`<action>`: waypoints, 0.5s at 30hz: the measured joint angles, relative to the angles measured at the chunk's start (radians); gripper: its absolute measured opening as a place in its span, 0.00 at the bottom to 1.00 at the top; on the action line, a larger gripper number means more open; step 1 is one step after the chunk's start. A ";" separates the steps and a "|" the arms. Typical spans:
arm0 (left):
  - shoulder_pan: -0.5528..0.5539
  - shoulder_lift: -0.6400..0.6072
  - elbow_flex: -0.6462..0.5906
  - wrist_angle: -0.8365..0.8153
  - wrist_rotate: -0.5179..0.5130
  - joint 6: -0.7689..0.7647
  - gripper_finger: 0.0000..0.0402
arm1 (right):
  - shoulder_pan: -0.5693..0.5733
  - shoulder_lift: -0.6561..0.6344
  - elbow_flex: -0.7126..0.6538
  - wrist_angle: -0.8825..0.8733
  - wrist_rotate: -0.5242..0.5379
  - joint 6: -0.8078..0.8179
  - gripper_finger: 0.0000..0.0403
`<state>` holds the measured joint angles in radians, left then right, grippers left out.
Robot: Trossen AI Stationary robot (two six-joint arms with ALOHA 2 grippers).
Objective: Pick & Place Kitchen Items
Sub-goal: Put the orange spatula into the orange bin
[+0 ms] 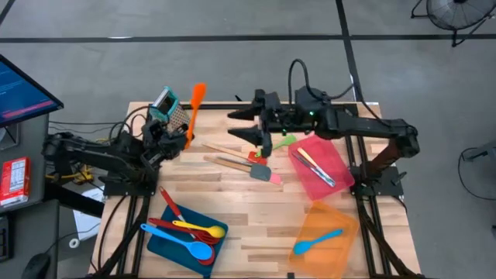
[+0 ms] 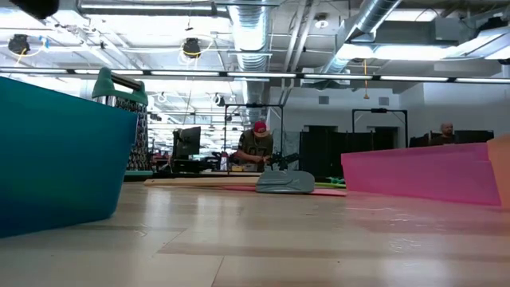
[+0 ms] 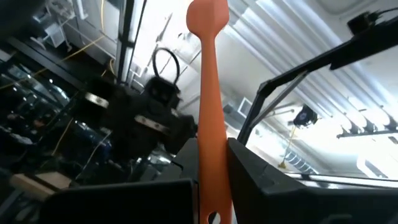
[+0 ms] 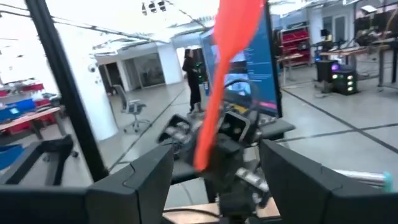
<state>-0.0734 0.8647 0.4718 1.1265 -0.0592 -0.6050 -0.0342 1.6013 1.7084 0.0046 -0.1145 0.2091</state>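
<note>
The left claw [image 1: 184, 138] is clenched on the orange spatula [image 1: 196, 105], raised above the surface, its long axis pointing to twelve o'clock. The right claw [image 1: 246, 124], released, faces it from three o'clock, nearer than any tray.

In the left wrist view the orange spatula [image 3: 209, 106] runs off the picture's lower edge, so its handle end is cut off, but the left tool's grip on it is in sight there. In the right wrist view the same spatula is blurred. In the low view the blue tray [image 2: 60, 151] is cut by the left edge, and the pink tray [image 2: 422, 171] hides whatever lies inside it.
</note>
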 joint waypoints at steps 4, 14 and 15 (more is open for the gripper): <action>0.000 0.073 0.047 0.003 0.009 0.002 0.06 | -0.046 0.023 0.000 0.026 -0.036 0.001 0.58; 0.000 0.188 0.122 0.008 0.024 0.002 0.06 | -0.113 0.024 0.002 0.074 -0.291 -0.003 0.59; 0.000 0.195 0.128 0.011 0.024 0.002 0.06 | -0.115 0.024 0.002 0.081 -0.318 -0.004 0.60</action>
<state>-0.0734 1.0599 0.5995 1.1379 -0.0349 -0.6029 -0.1490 1.6253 1.7100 0.0860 -0.4322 0.2055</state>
